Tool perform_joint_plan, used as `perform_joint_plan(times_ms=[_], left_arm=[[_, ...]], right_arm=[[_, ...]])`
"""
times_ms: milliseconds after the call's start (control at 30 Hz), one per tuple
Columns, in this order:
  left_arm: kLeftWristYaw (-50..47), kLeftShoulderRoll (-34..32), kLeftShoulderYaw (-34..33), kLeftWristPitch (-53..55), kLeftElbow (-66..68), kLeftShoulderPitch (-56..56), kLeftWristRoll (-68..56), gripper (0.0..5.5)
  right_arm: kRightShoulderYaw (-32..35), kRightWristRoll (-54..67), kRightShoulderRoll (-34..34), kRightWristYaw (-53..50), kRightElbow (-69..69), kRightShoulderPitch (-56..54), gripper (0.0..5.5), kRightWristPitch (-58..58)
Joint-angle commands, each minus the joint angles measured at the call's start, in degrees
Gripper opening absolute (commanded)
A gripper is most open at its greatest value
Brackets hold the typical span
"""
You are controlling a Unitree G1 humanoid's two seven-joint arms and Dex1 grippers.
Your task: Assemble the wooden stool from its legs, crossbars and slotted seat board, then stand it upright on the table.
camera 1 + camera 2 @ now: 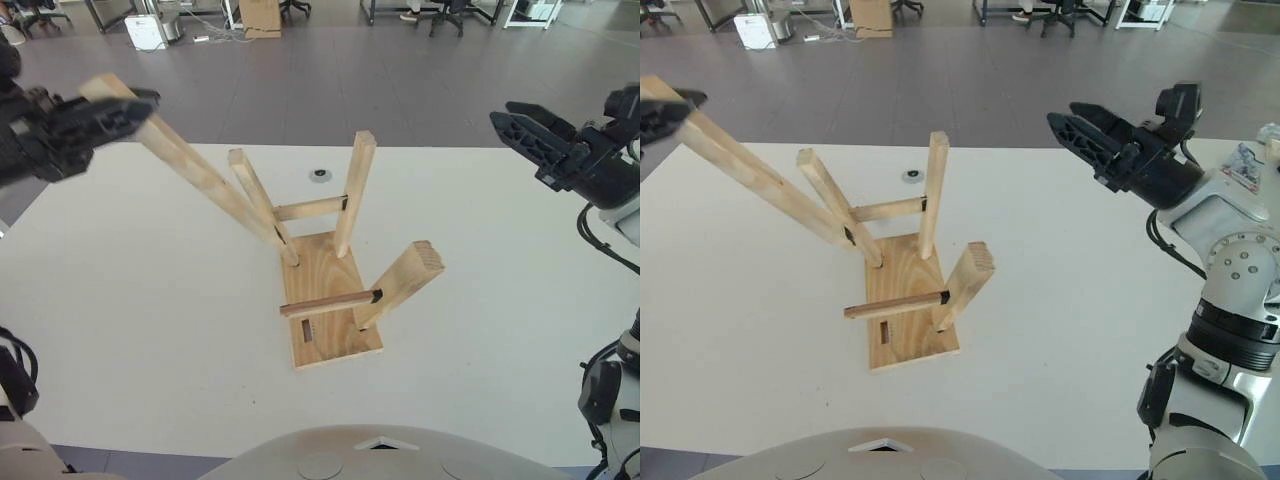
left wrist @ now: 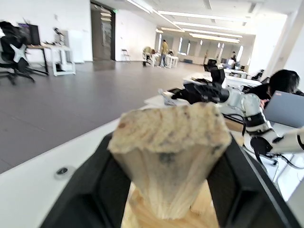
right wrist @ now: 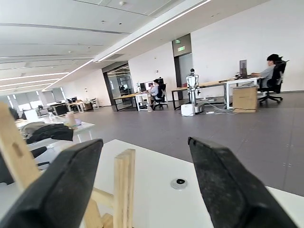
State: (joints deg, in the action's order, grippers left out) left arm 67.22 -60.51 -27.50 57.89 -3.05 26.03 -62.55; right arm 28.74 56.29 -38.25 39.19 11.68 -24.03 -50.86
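The slotted seat board (image 1: 338,346) lies flat in the middle of the white table (image 1: 130,320), with several legs standing up from it. My left gripper (image 1: 112,108) is shut on the top end of a long slanted leg (image 1: 200,172); that end grain (image 2: 168,152) sits between its black fingers (image 2: 92,194). A second leg (image 1: 262,205) and an upright leg (image 1: 355,190) are joined by a crossbar (image 1: 310,209). A short tilted leg (image 1: 405,282) carries another crossbar (image 1: 330,303). My right gripper (image 1: 1080,128) hangs open above the table's far right, apart from the stool.
A small round grommet (image 1: 320,175) sits in the table behind the stool. An open slot (image 1: 307,330) shows in the seat board's near end. Bare tabletop lies to the left and right of the board. Office floor and desks are beyond the far edge.
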Motion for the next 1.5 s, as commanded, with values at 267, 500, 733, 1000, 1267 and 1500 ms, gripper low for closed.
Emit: perform_joint_plan(times_ms=[267, 500, 733, 1000, 1267, 1500], left_arm=[[8.7, 1.4, -1.0, -11.9, -11.8, -19.4, 8.5, 2.04], [5.2, 11.9, -4.9, -21.6, -22.0, -32.2, 10.3, 2.04], [8.4, 8.0, -2.7, -22.7, -23.4, -32.8, 10.0, 2.04], [8.8, 2.5, -2.2, -18.0, -23.0, -26.5, 4.2, 2.04], [7.6, 5.4, 1.2, -20.5, -24.7, -27.1, 5.4, 2.04], [7.9, 9.7, 3.7, -29.3, -23.5, -31.9, 12.7, 2.04]], right_arm=[[-26.7, -28.7, -1.3, 1.1, 6.5, 37.5, 3.36, 14.7], [-33.6, -35.8, 4.9, -3.3, 5.7, 39.1, 3.36, 19.9], [-37.0, -38.5, 9.7, -6.3, 5.2, 35.8, 3.36, 20.4], [-38.2, -38.8, 12.2, -7.9, 7.5, 37.6, 3.36, 20.0], [-38.1, -39.1, 12.3, -7.9, 7.3, 37.1, 3.36, 20.3], [-37.6, -39.3, 11.8, -7.1, 6.5, 35.8, 3.36, 20.7]])
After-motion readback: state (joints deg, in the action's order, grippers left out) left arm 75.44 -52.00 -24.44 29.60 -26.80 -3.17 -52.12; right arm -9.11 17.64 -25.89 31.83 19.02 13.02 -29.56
